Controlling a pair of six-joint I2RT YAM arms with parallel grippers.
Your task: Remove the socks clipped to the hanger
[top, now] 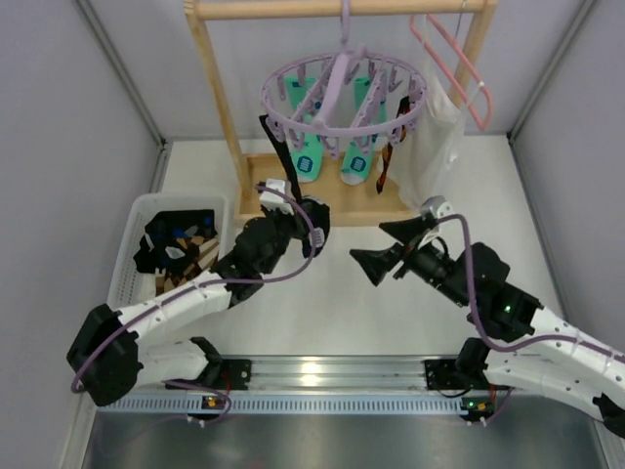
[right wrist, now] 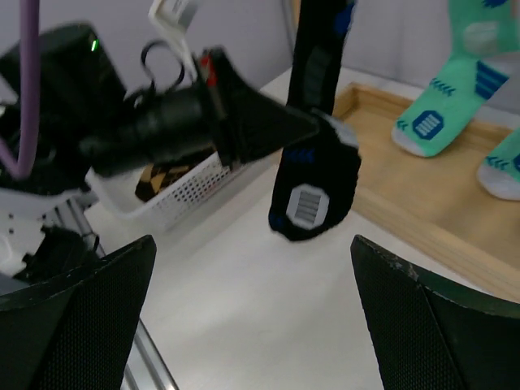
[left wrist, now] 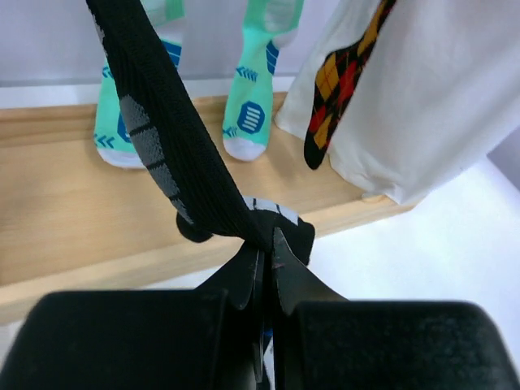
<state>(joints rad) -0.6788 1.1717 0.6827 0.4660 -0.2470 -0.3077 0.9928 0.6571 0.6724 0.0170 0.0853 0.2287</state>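
surface: white table [top: 371,313] | on it: basket [top: 181,200], wooden rack base [top: 361,206]

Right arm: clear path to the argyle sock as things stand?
Probably yes: the right gripper is open and empty, with nothing between it and the argyle sock. The white bag hangs close beside the sock and might get caught.

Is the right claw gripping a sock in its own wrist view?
No, the right claw stands wide open and empty; the black sock hangs beyond it.
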